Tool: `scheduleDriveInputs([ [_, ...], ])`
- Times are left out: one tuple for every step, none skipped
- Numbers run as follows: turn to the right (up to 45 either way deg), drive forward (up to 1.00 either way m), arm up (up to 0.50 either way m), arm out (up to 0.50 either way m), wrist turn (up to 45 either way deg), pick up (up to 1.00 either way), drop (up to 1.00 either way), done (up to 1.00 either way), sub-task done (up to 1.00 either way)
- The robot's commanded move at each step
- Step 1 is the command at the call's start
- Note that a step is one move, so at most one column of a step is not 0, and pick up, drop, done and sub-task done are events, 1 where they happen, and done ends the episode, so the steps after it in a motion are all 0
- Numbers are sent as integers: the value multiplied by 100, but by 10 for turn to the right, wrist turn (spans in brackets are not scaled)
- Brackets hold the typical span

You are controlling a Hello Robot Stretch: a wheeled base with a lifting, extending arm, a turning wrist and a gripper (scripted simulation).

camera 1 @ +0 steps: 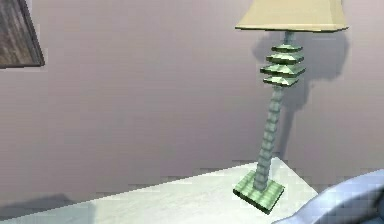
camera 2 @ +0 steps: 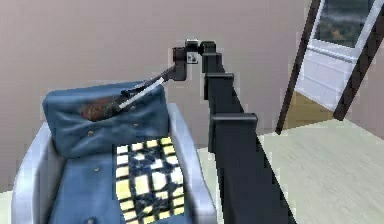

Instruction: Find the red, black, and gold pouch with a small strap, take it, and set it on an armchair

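Holding: cannot tell; hand (camera 2: 128, 96) ends at a dark reddish blob (camera 2: 95, 108).
Blob: upper left of arm side view, lying on blue cushion (camera 2: 112, 132) of armchair (camera 2: 32, 168).
Blanket (camera 2: 150, 180): yellow-black check, lower centre.
Lamp (camera 1: 270, 120): right, on pale floor (camera 1: 190, 195).

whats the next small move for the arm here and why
Likely ease the dark square arm back a little: the tool ends at a small dark reddish thing lying on the blue cushion of the grey armchair, so the placing looks about done. Whether the tool holds it, I cannot tell.
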Motion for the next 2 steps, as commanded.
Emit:
scheduleDriveInputs([
  [0, 0, -38, 0, 0, 0, 0, 0, 0],
  [0, 0, -32, 0, 0, 0, 0, 0, 0],
])
